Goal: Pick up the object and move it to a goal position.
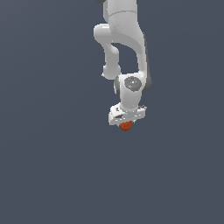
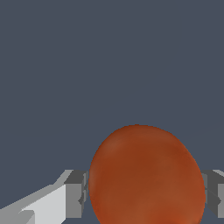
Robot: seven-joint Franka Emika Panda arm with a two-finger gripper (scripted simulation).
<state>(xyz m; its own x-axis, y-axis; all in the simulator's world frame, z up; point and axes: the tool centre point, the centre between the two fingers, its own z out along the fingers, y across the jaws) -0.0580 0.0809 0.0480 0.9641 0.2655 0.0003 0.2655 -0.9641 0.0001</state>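
White arm reaching down from top of exterior view, wrist bent, pincer pointing downward. Pincer clamped on orange-red ball, held just under the white hand, near centre of exterior view. In wrist view, ball large, smooth and unmarked, grey fingers pressed against both flanks. Plain dark grey-blue ground all around; contact between ball and ground not discernible.

The Panda arm is glossy white with rounded links, dark grey joint seams and a grey disc cap; its gripper has grey fingers.
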